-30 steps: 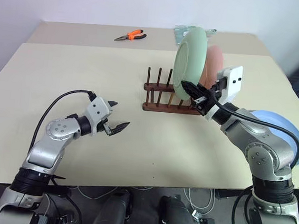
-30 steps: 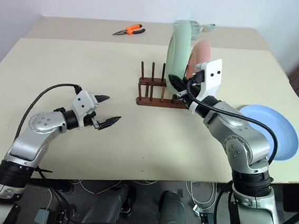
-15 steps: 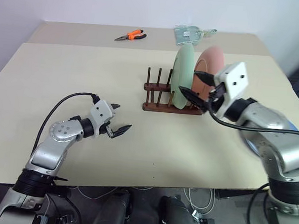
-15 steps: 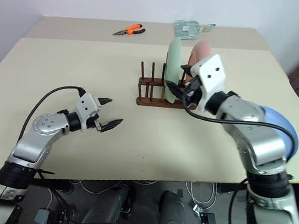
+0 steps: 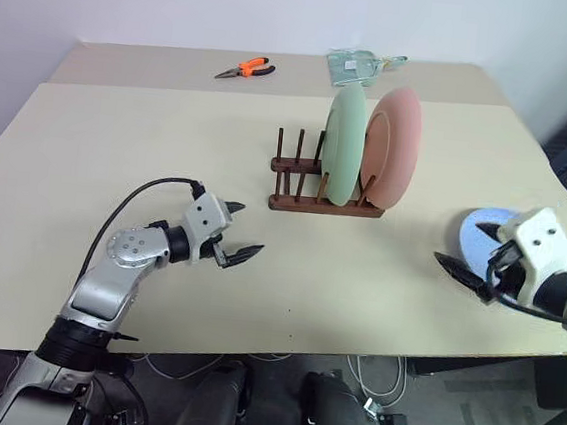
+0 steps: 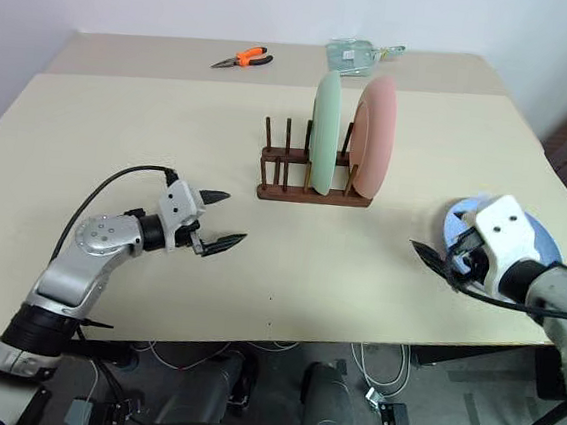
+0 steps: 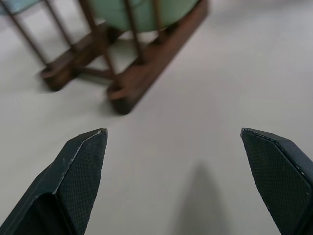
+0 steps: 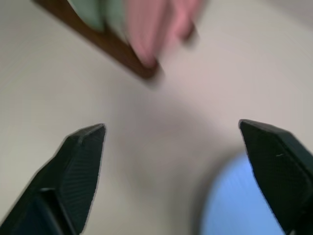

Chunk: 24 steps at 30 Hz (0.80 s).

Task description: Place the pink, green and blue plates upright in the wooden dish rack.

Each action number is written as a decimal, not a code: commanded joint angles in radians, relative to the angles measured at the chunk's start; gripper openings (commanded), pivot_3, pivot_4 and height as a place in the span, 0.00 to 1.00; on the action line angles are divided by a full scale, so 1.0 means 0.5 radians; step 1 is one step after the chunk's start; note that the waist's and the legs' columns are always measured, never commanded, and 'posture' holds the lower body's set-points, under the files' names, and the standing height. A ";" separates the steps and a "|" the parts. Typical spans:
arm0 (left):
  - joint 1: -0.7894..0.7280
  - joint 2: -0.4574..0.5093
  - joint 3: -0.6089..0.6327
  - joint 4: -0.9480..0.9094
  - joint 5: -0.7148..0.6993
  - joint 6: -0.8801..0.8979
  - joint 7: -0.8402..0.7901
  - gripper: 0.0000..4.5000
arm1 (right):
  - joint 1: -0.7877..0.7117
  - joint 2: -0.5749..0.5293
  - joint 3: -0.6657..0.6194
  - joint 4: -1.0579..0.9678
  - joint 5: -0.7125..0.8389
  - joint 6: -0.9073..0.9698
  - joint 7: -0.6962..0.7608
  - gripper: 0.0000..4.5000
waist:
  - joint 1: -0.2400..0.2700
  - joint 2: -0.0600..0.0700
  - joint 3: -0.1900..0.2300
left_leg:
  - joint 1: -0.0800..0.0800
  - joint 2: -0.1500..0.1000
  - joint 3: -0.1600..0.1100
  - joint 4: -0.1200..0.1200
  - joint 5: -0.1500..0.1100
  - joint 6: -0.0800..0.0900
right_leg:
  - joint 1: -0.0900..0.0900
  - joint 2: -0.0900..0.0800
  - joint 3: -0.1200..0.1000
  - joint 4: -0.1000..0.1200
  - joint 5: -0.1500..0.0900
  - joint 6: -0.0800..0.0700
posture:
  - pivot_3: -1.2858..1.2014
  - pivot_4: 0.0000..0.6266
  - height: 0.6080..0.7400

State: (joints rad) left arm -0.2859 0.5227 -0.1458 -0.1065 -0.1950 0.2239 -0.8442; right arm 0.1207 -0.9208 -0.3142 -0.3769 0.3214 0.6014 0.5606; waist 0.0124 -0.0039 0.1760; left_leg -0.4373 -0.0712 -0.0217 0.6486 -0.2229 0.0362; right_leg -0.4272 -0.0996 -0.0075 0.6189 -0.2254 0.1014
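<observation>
The right gripper [image 5: 468, 256] had let go of the green plate [image 5: 345, 145], swung over the blue plate [image 5: 485, 232] and stood open, empty. Green and pink [image 5: 391, 148] stood racked [image 5: 295, 202]; blue remained flat. Left gripper [image 5: 235, 234] open, idle.

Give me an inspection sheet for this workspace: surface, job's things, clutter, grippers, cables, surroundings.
Surface: beige table, a second one butted behind it.
Job's things: green plate and pink plate stand upright side by side in the wooden dish rack; blue plate lies flat near the table's right edge.
Clutter: orange pliers and a clear packet on the far table.
Grippers: left gripper open, empty, above the table; right gripper open, empty, by the blue plate.
Cables: black cable looped along the left arm; loose cables on the floor.
Surroundings: plain pale wall.
</observation>
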 commanded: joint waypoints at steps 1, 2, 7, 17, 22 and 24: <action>-0.040 -0.009 -0.020 -0.124 -0.063 0.026 -0.063 1.00 | 0.016 0.035 0.093 0.218 -0.297 -0.104 -0.192 0.99 | 0.002 0.001 0.000 | 0.000 0.000 0.001 0.000 0.000 0.000 | 0.000 0.000 0.000 0.000 0.000 0.000 | 0.52 0.24 0.84; -0.042 -0.011 -0.023 -0.131 -0.062 0.035 -0.064 1.00 | 0.018 0.051 0.104 0.254 -0.314 -0.096 -0.196 0.99 | 0.002 0.001 0.000 | 0.000 -0.001 0.001 0.000 0.000 0.000 | -0.001 0.000 0.000 0.000 0.000 0.000 | 0.52 0.24 0.84; -0.041 -0.013 -0.037 -0.170 -0.049 0.068 -0.069 1.00 | -0.015 0.079 0.150 0.416 -0.448 -0.123 -0.251 0.59 | 0.003 0.001 -0.001 | 0.001 0.000 0.000 0.002 0.000 0.000 | 0.002 0.002 0.000 0.001 0.000 0.000 | 0.52 0.24 0.84; -0.028 0.010 -0.035 -0.186 -0.025 0.081 -0.058 1.00 | -0.210 0.163 0.063 0.356 -0.554 -0.366 -0.380 0.01 | 0.001 0.001 0.000 | 0.000 0.000 0.000 0.003 0.000 0.000 | 0.002 0.003 0.000 0.001 0.000 0.001 | 0.52 0.24 0.84; -0.051 0.025 -0.035 -0.069 0.096 -0.031 0.014 1.00 | -0.757 0.453 -0.068 0.014 -0.266 -0.558 -0.521 0.01 | -0.014 0.007 0.002 | 0.002 0.000 0.003 0.003 0.001 -0.001 | -0.001 0.005 0.003 0.005 0.001 0.003 | 0.52 0.24 0.84; -0.057 0.019 -0.012 -0.047 0.100 -0.047 0.038 1.00 | -0.961 0.593 -0.151 -0.144 0.088 -0.461 -0.485 0.01 | -0.004 0.006 0.002 | 0.002 0.001 0.001 0.001 0.001 -0.002 | -0.003 0.006 0.002 0.008 0.004 0.007 | 0.52 0.24 0.84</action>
State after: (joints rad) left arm -0.3045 0.5287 -0.1738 -0.1211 -0.1545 0.2256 -0.8383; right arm -0.3184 -0.6431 -0.3327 -0.3531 0.2390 0.3649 0.3115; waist 0.0104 -0.0009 0.1772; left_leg -0.4363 -0.0706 -0.0215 0.6487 -0.2222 0.0354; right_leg -0.4285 -0.0964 -0.0069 0.6235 -0.2234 0.1055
